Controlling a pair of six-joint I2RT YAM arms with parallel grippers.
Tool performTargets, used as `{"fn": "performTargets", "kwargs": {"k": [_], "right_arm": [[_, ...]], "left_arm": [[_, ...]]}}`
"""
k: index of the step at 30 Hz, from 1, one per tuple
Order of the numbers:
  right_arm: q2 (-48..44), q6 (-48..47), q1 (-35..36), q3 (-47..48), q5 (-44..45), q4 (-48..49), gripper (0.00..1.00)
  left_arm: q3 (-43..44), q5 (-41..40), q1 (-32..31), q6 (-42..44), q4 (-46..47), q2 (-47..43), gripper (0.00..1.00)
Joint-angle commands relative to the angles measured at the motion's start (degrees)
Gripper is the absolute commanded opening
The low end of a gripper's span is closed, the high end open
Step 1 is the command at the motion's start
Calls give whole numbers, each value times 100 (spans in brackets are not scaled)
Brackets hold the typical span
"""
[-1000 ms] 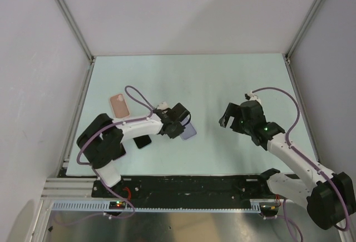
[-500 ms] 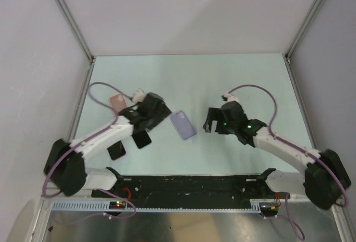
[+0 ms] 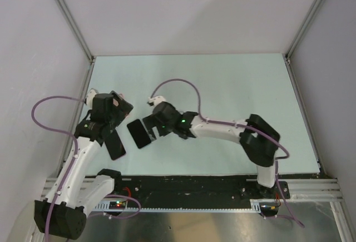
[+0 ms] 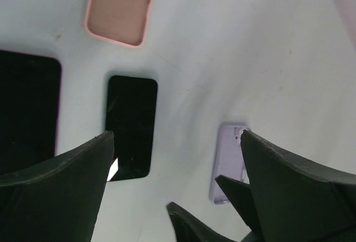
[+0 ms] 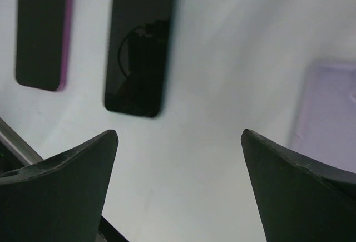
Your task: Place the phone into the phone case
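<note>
1. Pale green tabletop [image 3: 222, 86]: carries every item listed below.
2. Left end effector [image 4: 177, 136]: fingers set wide apart with nothing between them. It hangs over the left part of the tabletop, and its wrist camera looks down on items 3 to 5 and 7.
3. Black slab phone in a magenta-edged cover [image 3: 115, 145]: lies flat near the left edge, just beside item 5 but not touching it.
4. Thin salmon-pink rounded-rectangle phone case [image 4: 119, 8]: lies flat and holds nothing. The top external view shows only bits of it, as the left arm covers most of it. In the left wrist view it sits beyond the top end of item 5, with bare tabletop between them.
5. Small flat black phone with a glossy dark face [image 3: 139, 133]: lies flat, face up, outside any case.
6. Right end effector [image 5: 179, 133]: fingers spread apart and empty. The right arm reaches far across to the left, and the end effector hangs beside item 5.
7. Lavender rounded-rectangle phone case [image 5: 328, 108]: lies flat to the right of item 5, well apart from it.
</note>
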Motion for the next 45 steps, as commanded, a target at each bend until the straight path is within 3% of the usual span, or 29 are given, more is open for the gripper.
{"fn": "performTargets", "kwargs": {"k": [1,8,15,39,45], "right_arm": [[877,-479,355,1211,164,-326,99],[2024,-620,611,2690,407,-957,99],[2693,-636,706,3370,767,-1326,99],[3176,-505,881,3653,999,-1650,99],[3014,-412,856,3234,738,-1495,93]], "left_arm": [[163,343,401,617,-326,-212,100],[270,610,1018,942,-503,-286,100],[405,594,1459,1011,-534,-402,100],[547,608,1647,1026,-532,-259,100],[583,652,1644,994,-523,-226,100]]}}
